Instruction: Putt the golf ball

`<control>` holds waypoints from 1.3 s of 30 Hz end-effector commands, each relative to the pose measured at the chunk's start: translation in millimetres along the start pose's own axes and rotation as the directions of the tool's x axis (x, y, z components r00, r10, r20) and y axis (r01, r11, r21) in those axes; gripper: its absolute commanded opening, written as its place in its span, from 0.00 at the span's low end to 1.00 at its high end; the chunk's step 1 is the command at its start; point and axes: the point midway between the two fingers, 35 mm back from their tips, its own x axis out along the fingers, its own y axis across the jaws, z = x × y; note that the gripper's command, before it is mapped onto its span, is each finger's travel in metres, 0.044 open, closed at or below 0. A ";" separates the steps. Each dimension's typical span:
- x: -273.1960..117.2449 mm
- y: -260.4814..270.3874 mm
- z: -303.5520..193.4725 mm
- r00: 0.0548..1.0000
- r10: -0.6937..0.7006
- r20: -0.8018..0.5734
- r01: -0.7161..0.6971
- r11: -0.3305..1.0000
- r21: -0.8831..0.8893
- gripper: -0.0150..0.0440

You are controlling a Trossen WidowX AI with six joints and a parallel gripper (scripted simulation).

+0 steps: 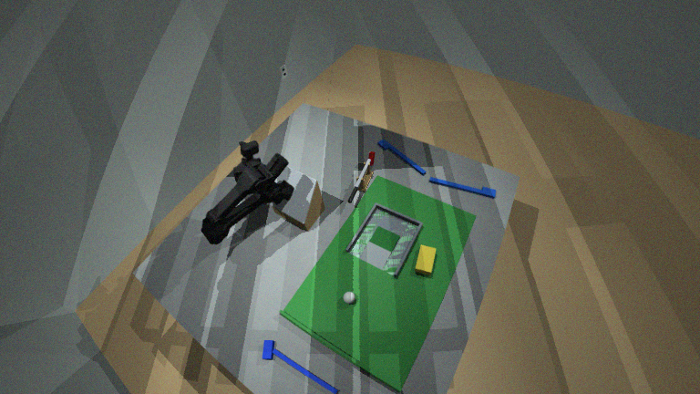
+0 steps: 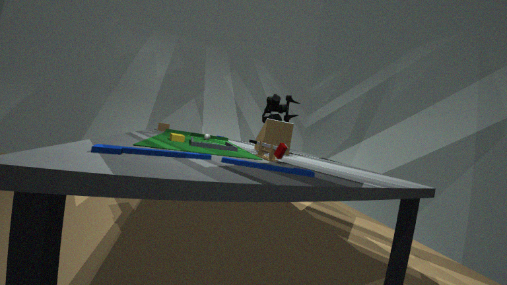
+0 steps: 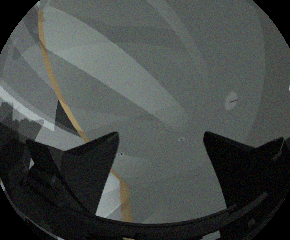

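Note:
The red putter [image 1: 363, 175] [image 2: 280, 150] lies tilted on a small wooden rack, its red head at one end and its black grip at the other. The white golf ball [image 1: 349, 297] [image 2: 206, 136] rests on the green mat [image 1: 314, 299], in front of the low grey walls [image 1: 409, 250] [image 2: 212, 144] that border the ramp and the green square [image 1: 384, 238]. My gripper [image 2: 298, 109] [image 3: 163, 137] is open and empty, raised above the table and away from the putter. The wrist view shows mainly the wall between the fingers.
A yellow block [image 1: 426, 259] [image 2: 177, 137] sits on the mat beside the grey walls. Blue putters [image 1: 402, 158] [image 2: 164, 152] lie on the table around the mat, one beyond its front edge. A large wooden wedge-shaped block [image 1: 316, 203] [image 2: 279, 131] stands between the arm and the rack.

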 end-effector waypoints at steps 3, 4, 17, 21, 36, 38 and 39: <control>-1.1 -5.4 -1.5 1.000 0.008 -0.017 -0.007 0.999 0.036 1.00; -2.2 -9.1 -3.8 0.999 0.016 -0.034 -0.014 0.998 0.064 1.00; -62.3 -41.5 -115.6 0.853 0.188 -0.487 0.104 0.853 0.511 1.00; -93.7 -38.5 -155.5 0.745 0.300 -0.595 0.203 0.748 0.632 1.00; -226.8 12.3 -271.8 0.264 0.674 -0.690 0.705 0.354 0.615 1.00; -242.9 20.9 -282.9 0.207 0.711 -0.672 0.750 0.325 0.575 1.00; -253.3 27.5 -289.7 0.171 0.735 -0.656 0.777 0.308 0.549 1.00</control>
